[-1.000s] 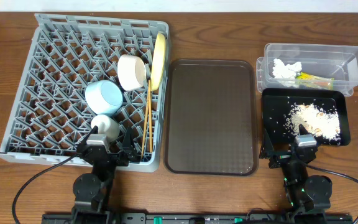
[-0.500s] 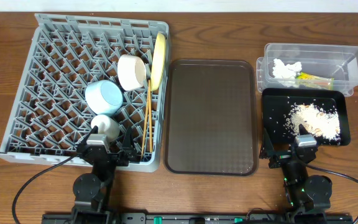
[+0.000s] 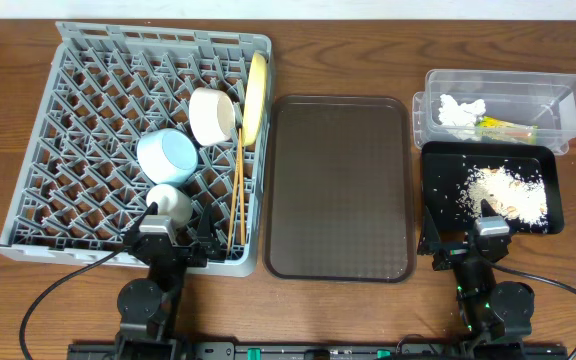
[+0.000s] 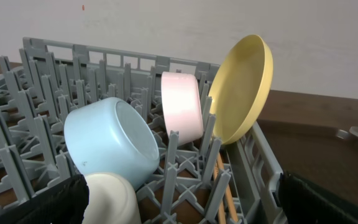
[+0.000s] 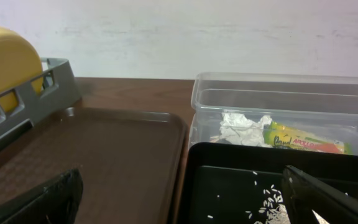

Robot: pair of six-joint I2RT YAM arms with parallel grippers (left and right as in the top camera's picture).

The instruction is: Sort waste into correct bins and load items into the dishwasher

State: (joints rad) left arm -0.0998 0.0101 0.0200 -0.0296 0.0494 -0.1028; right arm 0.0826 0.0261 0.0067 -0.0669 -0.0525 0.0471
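Jaws apart; yellow plate (image 4: 244, 87) on edge

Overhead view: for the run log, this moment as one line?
dish rack: plate, blue bowl, cream bowl, cup, chopsticks; clear tub: tissue, wrapper; black tray: crumbs; left gripper open; right gripper open

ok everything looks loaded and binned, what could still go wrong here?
The yellow plate stands on edge at the dish rack's right rim; a bump could tip it onto the brown tray.
The open left gripper sits beside the cream cup; its next move may knock it.
The right gripper is at the black tray's near edge; a nudge could scatter the rice crumbs.
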